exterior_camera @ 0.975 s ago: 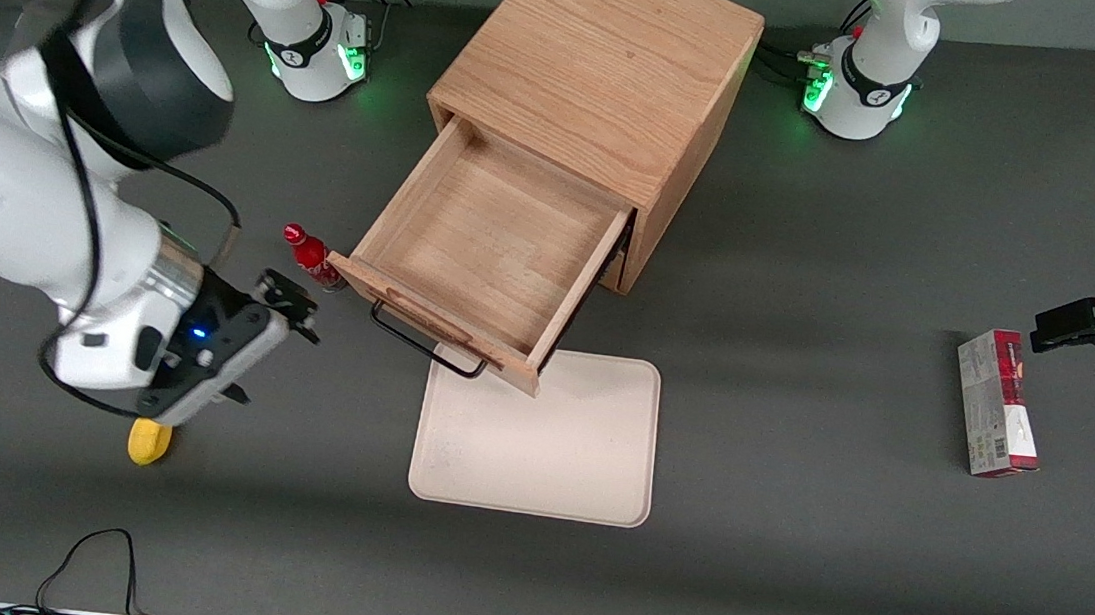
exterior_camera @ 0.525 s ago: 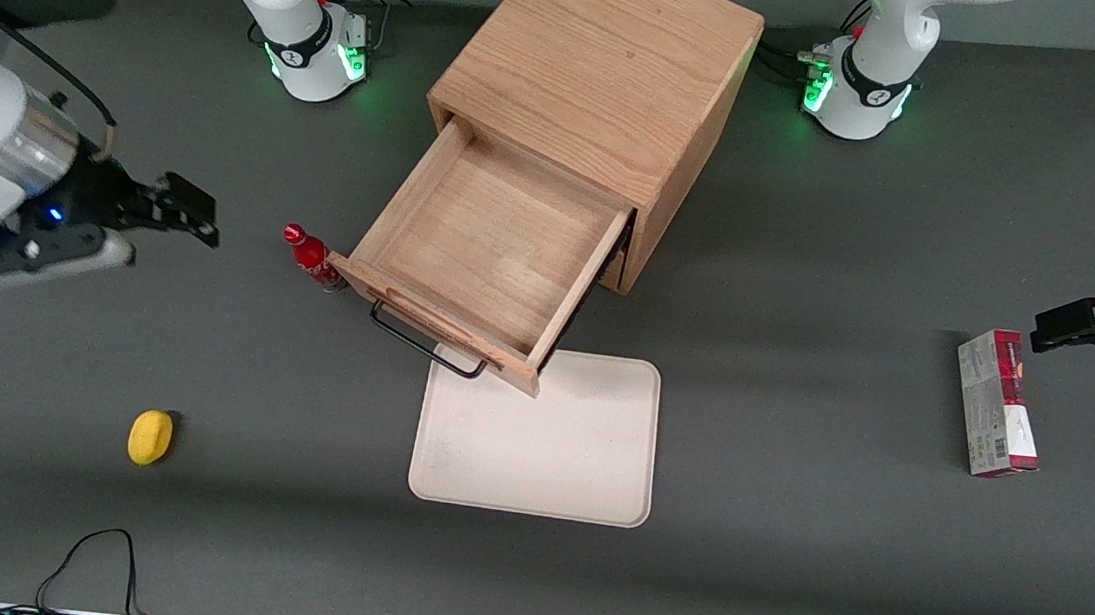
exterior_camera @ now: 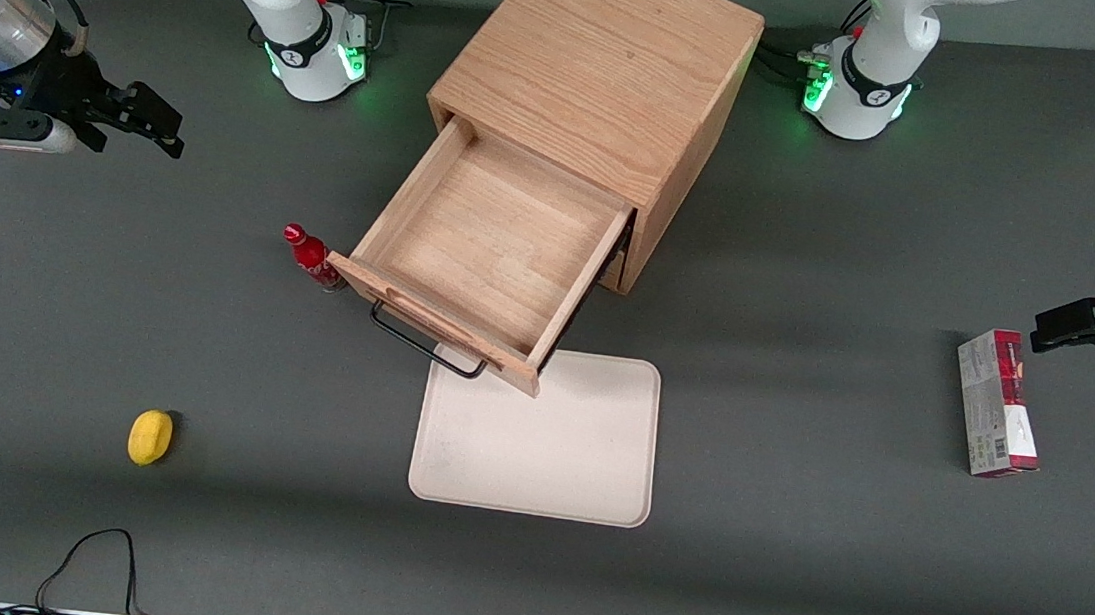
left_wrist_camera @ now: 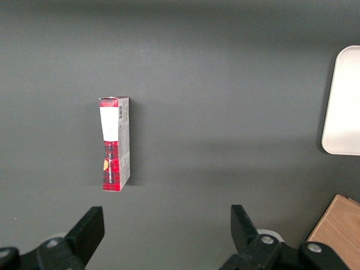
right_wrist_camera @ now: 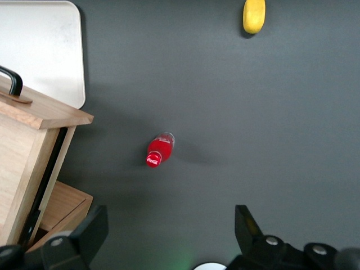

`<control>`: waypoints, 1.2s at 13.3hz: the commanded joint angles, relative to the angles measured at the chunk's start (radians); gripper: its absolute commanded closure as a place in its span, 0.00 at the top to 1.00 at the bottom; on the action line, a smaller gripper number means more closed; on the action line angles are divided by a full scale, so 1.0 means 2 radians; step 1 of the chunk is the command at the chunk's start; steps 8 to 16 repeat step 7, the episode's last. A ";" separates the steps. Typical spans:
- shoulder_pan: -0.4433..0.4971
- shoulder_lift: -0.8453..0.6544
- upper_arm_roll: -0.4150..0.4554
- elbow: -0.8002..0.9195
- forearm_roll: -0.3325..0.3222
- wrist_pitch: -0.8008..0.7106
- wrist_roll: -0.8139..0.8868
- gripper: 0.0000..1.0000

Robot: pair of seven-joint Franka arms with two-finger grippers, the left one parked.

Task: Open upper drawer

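The wooden cabinet [exterior_camera: 611, 63] stands mid-table. Its upper drawer [exterior_camera: 499, 238] is pulled far out, and its tray body is bare. The drawer's black wire handle [exterior_camera: 424, 341] faces the front camera and hangs over the edge of a tray. The drawer's front corner [right_wrist_camera: 50, 115] and handle [right_wrist_camera: 12, 79] also show in the right wrist view, with the lower drawer [right_wrist_camera: 64, 205] beneath. My right gripper [exterior_camera: 156, 121] is open and empty. It is raised well above the table, toward the working arm's end and apart from the drawer. Its fingers [right_wrist_camera: 90, 228] stand wide apart.
A red bottle [exterior_camera: 311, 260] stands upright beside the drawer's front corner and also shows in the right wrist view [right_wrist_camera: 158, 151]. A yellow lemon-like object [exterior_camera: 150, 436] lies nearer the front camera. A beige tray [exterior_camera: 544, 448] lies in front of the drawer. A red-and-white box [exterior_camera: 996, 401] lies toward the parked arm's end.
My right gripper has drawn away from the drawer handle, rising and moving toward the working arm's end and farther from the front camera. The drawer has stayed pulled out.
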 commanded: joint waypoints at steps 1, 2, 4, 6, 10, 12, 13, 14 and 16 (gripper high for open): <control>0.001 0.010 0.002 0.018 -0.011 0.003 0.013 1.00; 0.002 0.011 0.002 0.023 -0.010 0.002 0.015 1.00; 0.002 0.026 0.002 0.046 -0.010 -0.020 0.021 1.00; 0.002 0.033 0.002 0.060 -0.010 -0.044 0.023 1.00; 0.001 0.033 0.002 0.060 -0.010 -0.044 0.022 1.00; 0.001 0.033 0.002 0.060 -0.010 -0.044 0.022 1.00; 0.001 0.033 0.002 0.060 -0.010 -0.044 0.022 1.00; 0.001 0.033 0.002 0.060 -0.010 -0.044 0.022 1.00; 0.001 0.033 0.002 0.060 -0.010 -0.044 0.022 1.00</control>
